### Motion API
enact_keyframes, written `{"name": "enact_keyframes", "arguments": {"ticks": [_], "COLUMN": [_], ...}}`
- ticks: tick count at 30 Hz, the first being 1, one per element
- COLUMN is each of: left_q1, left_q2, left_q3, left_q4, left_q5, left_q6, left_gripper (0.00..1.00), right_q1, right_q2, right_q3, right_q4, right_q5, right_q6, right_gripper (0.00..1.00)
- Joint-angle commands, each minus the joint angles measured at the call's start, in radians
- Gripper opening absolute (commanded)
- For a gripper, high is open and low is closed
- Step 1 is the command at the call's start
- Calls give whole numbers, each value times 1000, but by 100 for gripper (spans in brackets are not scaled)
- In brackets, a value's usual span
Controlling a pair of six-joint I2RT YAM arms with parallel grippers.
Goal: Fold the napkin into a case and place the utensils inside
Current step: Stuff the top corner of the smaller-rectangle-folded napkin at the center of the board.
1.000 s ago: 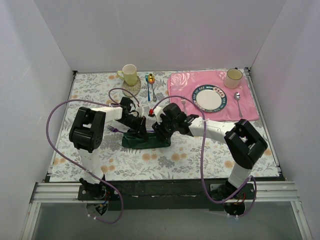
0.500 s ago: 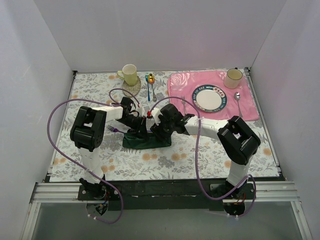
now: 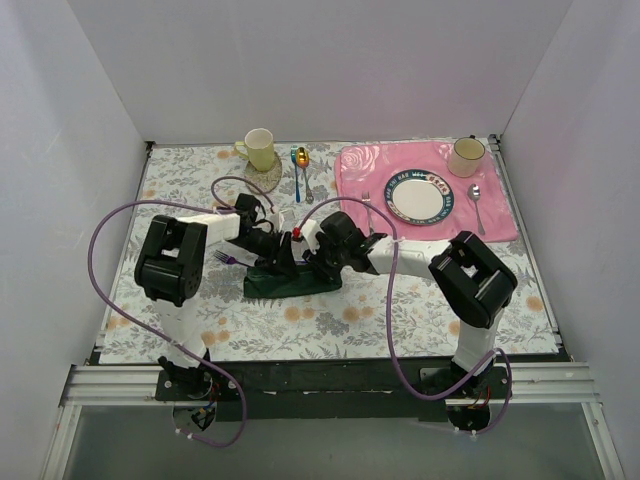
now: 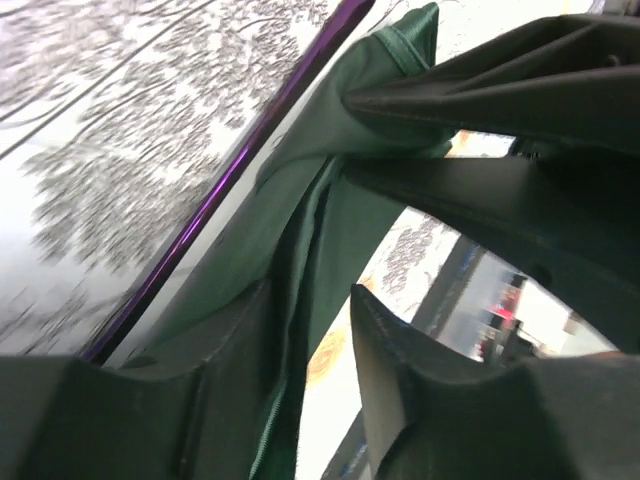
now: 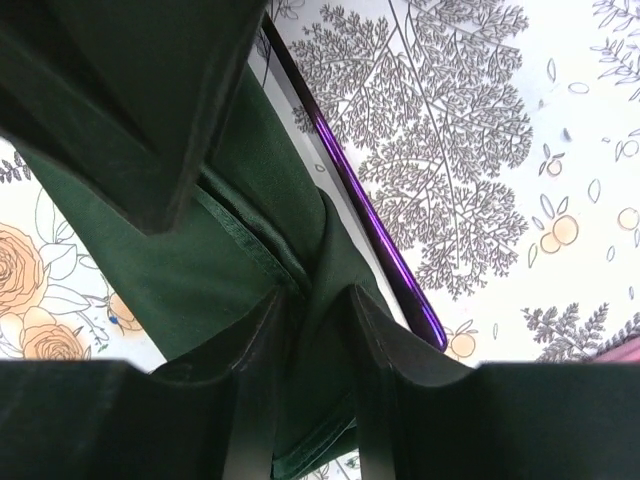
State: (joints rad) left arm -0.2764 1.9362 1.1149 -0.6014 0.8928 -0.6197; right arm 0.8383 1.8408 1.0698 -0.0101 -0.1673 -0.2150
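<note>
The dark green napkin [image 3: 292, 281] lies folded into a narrow strip on the floral tablecloth, between both arms. My left gripper [image 3: 280, 257] hovers over its left half. In the left wrist view that gripper [image 4: 310, 295] is open, with a hem of the napkin [image 4: 300, 230] hanging against one finger [image 4: 235, 345] and bare table showing in the gap. My right gripper [image 5: 316, 295] is closing on an upright fold of the napkin [image 5: 190, 270]. A purple utensil handle [image 5: 372, 228] lies along the cloth's edge, and the fork's tines [image 3: 222, 258] stick out to the left.
A yellow cup [image 3: 259, 148] and blue and gold spoons [image 3: 299, 166] sit at the back. On the right, a pink placemat [image 3: 358, 166] carries a plate [image 3: 418, 195], a cream cup [image 3: 466, 155], a silver fork [image 3: 367, 210] and a silver spoon [image 3: 477, 206].
My left gripper has let go and its jaws now stand apart. The right arm's elbow has swung left, and its gripper stays at the cloth.
</note>
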Motion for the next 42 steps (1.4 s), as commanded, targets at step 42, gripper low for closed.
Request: {"name": "enact_keyframes", "arguments": {"ticks": [42], "left_q1": [-113], "left_q2": [-194], "left_q3": [-156], "left_q4": [75], "left_q5": [-124], "left_q6": [281], "left_gripper": [33], "right_q1": [7], "right_q2": [-77], "right_q3": [-171], "right_q4": [84], "right_q5": [-199], "right_q6": [-158], "right_gripper": [24]}}
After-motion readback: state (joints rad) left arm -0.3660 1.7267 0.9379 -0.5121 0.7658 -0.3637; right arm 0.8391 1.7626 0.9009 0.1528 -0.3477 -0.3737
